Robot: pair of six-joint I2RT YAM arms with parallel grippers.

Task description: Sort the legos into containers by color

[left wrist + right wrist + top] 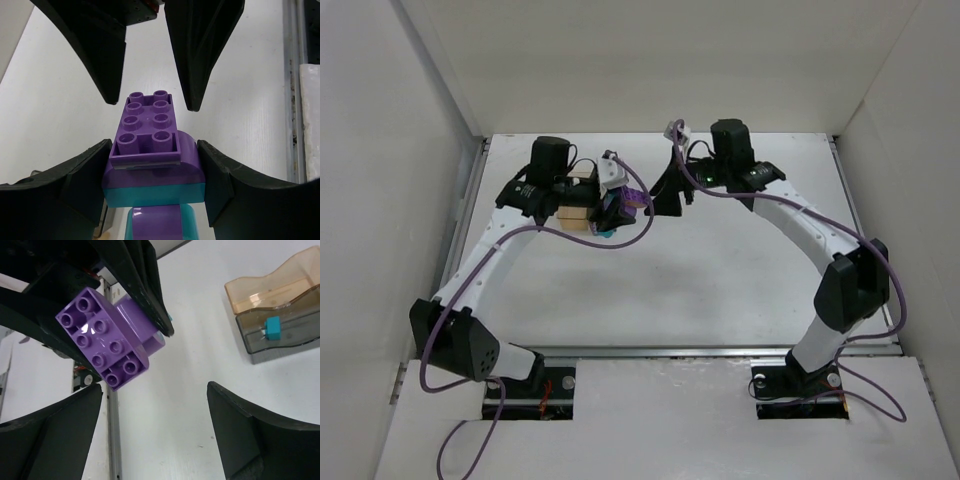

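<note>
Legos in a stack, purple brick (147, 127) atop teal piece (152, 195), sit pinched in the left gripper (154, 145) over the surface (60, 100). The right gripper (152, 102) faces them, spread wide, touching nothing. Well apart, the amber bin (270, 287) adjoins the grey bin (300, 342), which holds one teal brick (273, 327). The stack's lower end is cut off.

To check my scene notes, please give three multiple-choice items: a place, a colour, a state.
1. Where is the loose teal brick? A grey bin; B amber bin; C table.
2. What colour is the top brick of the stack in the left gripper? A red; B purple; C yellow.
3. The right gripper is: A open; B shut on a brick; C unseen.
Key: 1 A, it lies within the grey walls; 2 B, its studs are purple; 3 A, its fingers stand wide apart.
</note>
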